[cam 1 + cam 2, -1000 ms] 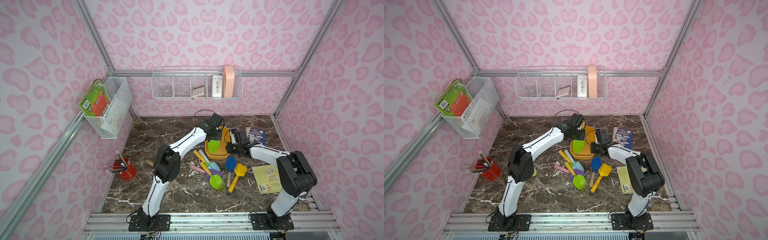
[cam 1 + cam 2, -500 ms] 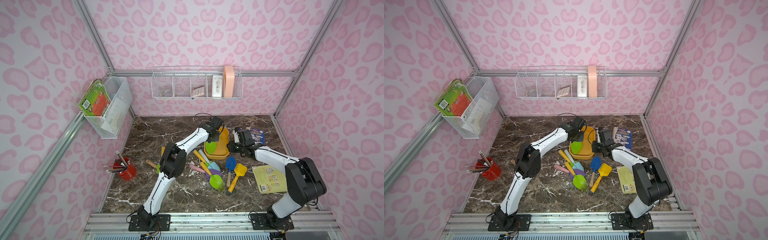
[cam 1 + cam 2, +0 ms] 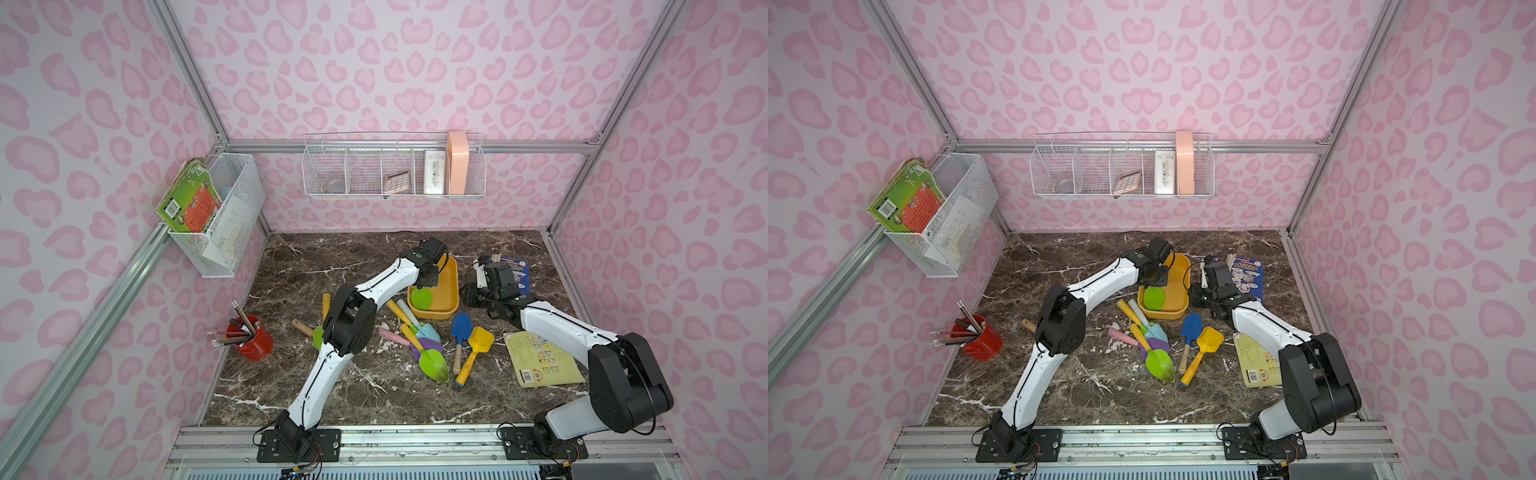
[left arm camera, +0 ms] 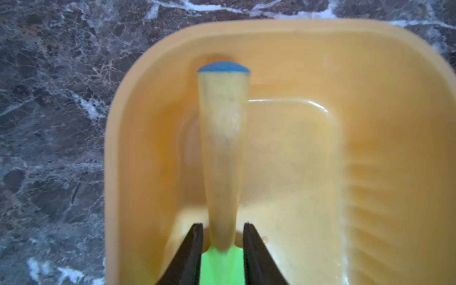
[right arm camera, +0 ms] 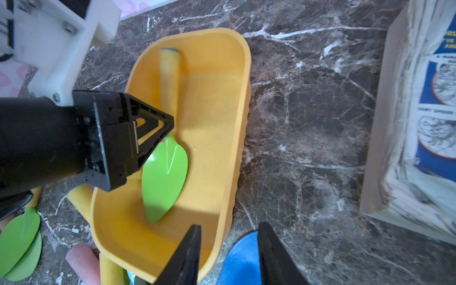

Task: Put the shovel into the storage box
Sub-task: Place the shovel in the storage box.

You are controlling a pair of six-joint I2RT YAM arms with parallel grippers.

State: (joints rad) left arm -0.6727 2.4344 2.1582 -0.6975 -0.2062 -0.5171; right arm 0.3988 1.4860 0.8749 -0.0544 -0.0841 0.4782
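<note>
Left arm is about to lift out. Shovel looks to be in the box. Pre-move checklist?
1. Shovel in box: ok, blade and handle both lie inside the walls.
2. Left hand open: ok, gaps show between its fingers and the handle.
3. Right hand open: ok, fingers stand apart.
4. Right hand clear of box: ok, it is held up beside the box, off the wall.
5. Space above left hand: ok, nothing overhead in both top views.

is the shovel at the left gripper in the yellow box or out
In: the shovel has blade and handle both lying inside the storage box walls.
</note>
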